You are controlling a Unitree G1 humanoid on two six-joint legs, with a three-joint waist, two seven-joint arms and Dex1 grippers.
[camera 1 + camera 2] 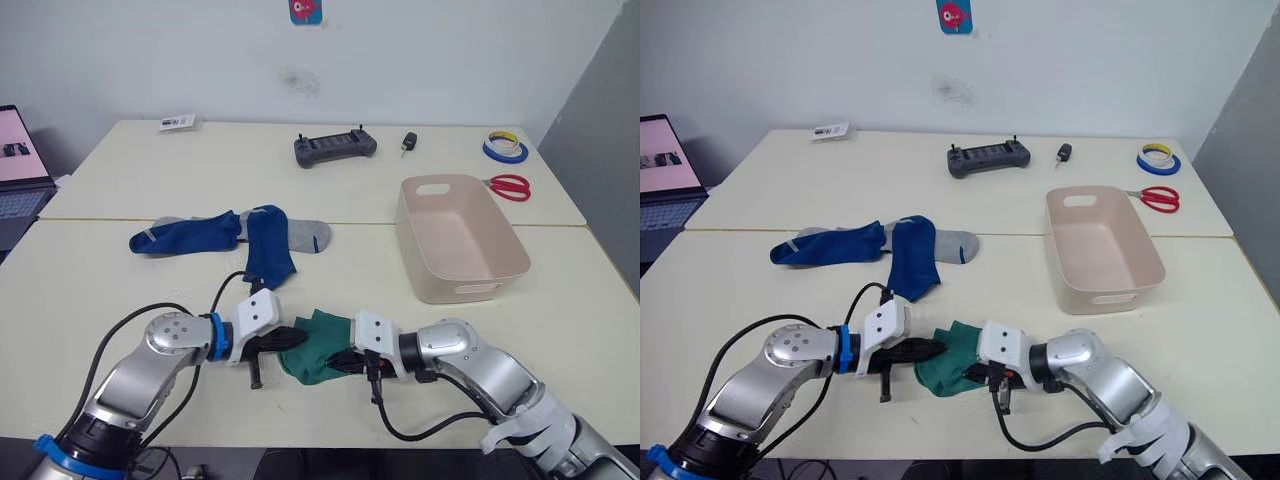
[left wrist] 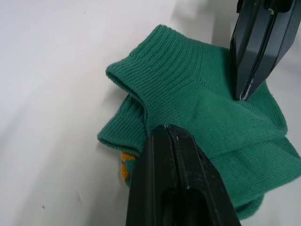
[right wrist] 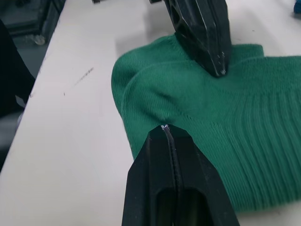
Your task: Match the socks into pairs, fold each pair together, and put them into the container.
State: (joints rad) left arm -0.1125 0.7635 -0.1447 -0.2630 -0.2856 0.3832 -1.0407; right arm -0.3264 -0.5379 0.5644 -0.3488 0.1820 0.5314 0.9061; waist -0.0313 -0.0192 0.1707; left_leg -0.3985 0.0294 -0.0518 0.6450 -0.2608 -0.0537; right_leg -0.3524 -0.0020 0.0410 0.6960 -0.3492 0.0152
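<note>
**Green sock wad held from both sides near the table's front edge**

Green knit, ribbed: the green socks (image 1: 318, 347) lie bunched together on the pale table (image 1: 120, 290), close to its near edge. The left gripper (image 1: 293, 339) has its fingers pressed together on the wad's left side; the right gripper (image 1: 343, 360) pinches the right side the same way, fingers closed on the fabric. A patch of orange and yellow shows under the fold in the left wrist view.

Open tabletop lies between the wad and the container (image 1: 459, 237), which stands to the right, well apart, near the table's right edge. Two blue socks (image 1: 232, 237) lie crossed behind the grippers, overlapping a grey sock (image 1: 308, 235) whose one end is hidden.

At the far edge: a black controller (image 1: 335, 147), tape rolls (image 1: 505, 147), red scissors (image 1: 510, 186), and a small card (image 1: 177, 122) whose print is too small to read. A laptop (image 1: 22, 170) is cut off at the left.
</note>
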